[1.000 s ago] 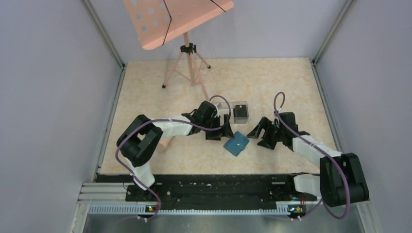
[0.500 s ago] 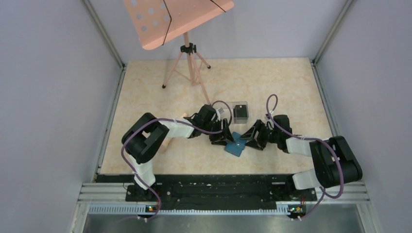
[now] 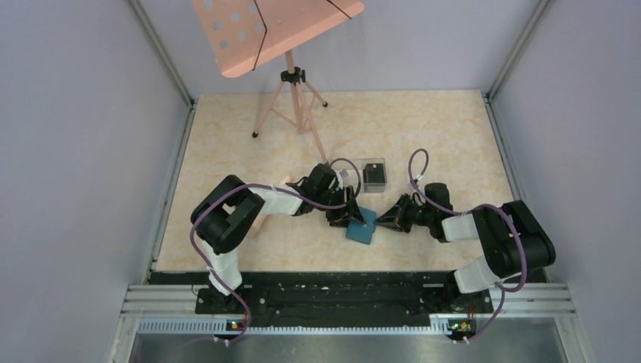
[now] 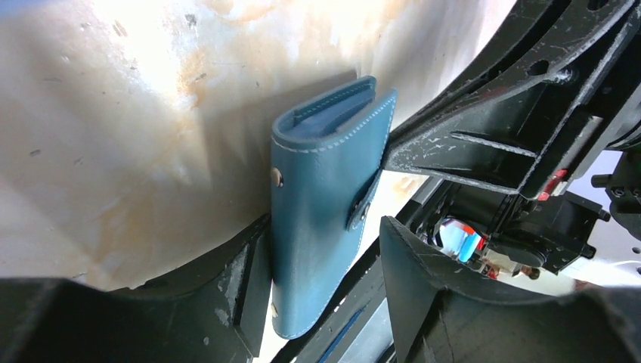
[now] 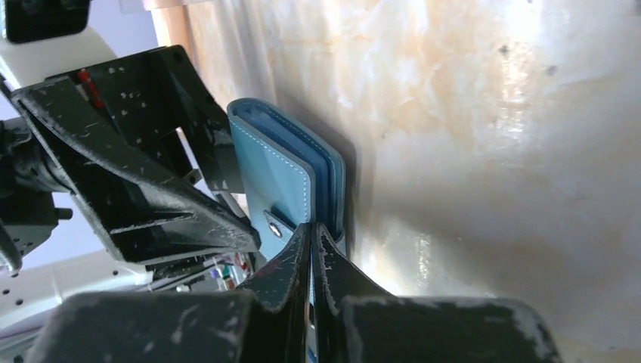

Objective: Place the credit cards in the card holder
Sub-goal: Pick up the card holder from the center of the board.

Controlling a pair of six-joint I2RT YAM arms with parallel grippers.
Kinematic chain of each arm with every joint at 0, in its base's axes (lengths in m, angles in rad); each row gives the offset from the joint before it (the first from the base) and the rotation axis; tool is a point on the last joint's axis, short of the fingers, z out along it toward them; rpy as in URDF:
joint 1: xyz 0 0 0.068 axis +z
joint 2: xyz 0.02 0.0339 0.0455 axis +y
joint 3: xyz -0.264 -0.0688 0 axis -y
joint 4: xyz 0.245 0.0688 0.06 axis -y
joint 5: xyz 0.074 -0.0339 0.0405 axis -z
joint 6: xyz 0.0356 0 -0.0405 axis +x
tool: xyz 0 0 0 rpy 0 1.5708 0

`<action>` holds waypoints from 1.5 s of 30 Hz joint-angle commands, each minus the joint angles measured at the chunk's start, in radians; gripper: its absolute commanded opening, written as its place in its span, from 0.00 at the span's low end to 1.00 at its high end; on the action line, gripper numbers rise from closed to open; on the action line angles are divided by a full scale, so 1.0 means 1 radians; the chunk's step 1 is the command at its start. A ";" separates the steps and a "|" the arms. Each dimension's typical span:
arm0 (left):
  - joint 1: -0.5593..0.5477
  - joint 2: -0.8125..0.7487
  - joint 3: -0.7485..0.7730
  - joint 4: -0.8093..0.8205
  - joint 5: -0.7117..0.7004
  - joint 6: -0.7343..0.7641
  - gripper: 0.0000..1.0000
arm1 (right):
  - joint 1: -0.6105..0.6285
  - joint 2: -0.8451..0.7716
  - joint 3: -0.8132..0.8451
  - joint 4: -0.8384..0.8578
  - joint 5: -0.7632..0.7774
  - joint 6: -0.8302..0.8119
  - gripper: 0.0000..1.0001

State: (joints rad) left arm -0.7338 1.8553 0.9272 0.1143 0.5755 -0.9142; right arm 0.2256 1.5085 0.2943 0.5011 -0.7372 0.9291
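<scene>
The teal card holder (image 3: 361, 225) lies flat near the clear box (image 3: 373, 175). The right gripper (image 5: 311, 231) pinches its cover. The left gripper (image 4: 319, 227) sits around it; I cannot tell if it squeezes.

I can read nothing here: no lettering, number or sign in any view, and none on the wallet (image 4: 325, 212) either.
</scene>
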 commanded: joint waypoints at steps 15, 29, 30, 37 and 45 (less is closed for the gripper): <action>0.013 -0.166 -0.051 0.053 -0.043 0.031 0.58 | 0.012 -0.405 0.096 -0.229 0.006 -0.119 0.00; 0.036 -0.100 -0.037 -0.095 -0.117 0.079 0.60 | 0.014 -0.197 0.032 -0.263 0.067 -0.079 0.52; 0.039 -0.088 -0.045 -0.060 -0.103 0.067 0.58 | 0.016 -0.164 0.028 -0.240 0.059 -0.071 0.52; 0.051 -0.017 -0.081 0.140 0.028 -0.027 0.49 | 0.073 0.027 0.028 -0.034 0.018 -0.010 0.52; 0.050 -0.006 -0.102 0.260 0.088 -0.080 0.39 | 0.077 0.135 -0.019 0.312 -0.074 0.133 0.38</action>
State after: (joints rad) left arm -0.6788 1.8473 0.8433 0.2386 0.5964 -0.9546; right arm 0.2867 1.6257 0.3023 0.6453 -0.8116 1.0092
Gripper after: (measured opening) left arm 0.401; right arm 0.450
